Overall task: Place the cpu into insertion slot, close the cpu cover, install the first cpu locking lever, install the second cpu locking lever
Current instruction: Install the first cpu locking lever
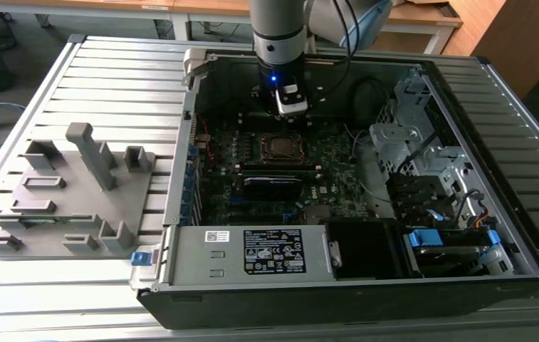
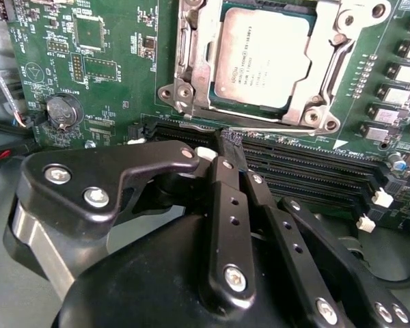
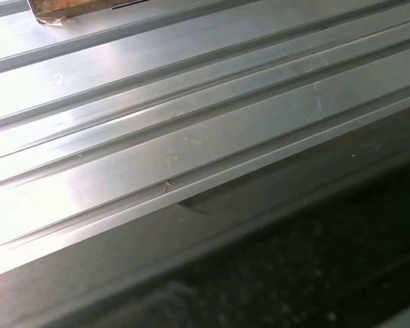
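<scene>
Second wrist view, closest thing to you: the gripper. Its black fingers are drawn together to a point. You can see no gap at the tips and nothing pinched between them (it's carrying nothing, as far as it shows).

The tips hang over the memory slots, just short of the socket's near edge. A thin locking lever runs along that edge right past the tips. You can't tell whether they touch it, or whether it's latched.

Next out is the insertion slot, set in the green board.
- The cpu lies flat in it, silver top up.
- The cpu cover is down over it. The frame rests on the chip's edges and the chip shows through the cut-out.
- A coin battery sits on the same board, well apart from the socket.

Exterior view, front to back:
- The power supply sits at the near edge of the open computer case.
- Past it is the board, with the cpu seated mid-board.
- The gripper hangs just beyond the socket, close above the board. The arm stands upright over it.
- A grey fixture tray lies outside the case on the exterior view's left, on the slatted metal table.

The first wrist view looks along the slats of that table (bare metal, a dark edge beside it).
</scene>
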Robot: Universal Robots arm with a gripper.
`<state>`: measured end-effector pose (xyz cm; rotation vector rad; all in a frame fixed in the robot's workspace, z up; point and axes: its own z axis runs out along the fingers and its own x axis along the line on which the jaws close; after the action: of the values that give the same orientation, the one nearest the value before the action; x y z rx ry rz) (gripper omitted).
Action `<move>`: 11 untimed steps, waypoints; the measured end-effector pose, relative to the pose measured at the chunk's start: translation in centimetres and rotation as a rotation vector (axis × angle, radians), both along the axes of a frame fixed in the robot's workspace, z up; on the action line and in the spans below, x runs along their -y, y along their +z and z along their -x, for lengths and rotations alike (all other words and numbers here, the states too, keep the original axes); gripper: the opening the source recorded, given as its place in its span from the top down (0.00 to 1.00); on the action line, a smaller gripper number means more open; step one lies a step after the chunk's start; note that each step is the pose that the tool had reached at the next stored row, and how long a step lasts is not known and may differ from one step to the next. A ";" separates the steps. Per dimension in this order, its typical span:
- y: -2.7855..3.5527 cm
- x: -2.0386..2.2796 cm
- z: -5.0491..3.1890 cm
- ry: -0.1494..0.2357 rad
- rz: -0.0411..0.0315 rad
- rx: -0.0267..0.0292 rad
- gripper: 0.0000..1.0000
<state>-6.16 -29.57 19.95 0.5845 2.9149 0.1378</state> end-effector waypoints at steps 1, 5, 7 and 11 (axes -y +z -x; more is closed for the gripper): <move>0.00 0.00 0.00 0.000 0.0001 0.0001 0.89; 0.00 0.10 -0.18 0.000 0.0002 0.0001 0.89; 0.00 0.24 -0.39 0.000 0.0004 0.0000 0.89; -0.03 0.41 -0.52 0.000 0.0002 0.0000 0.89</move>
<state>-5.63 -29.98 19.92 0.5848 2.9148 0.1376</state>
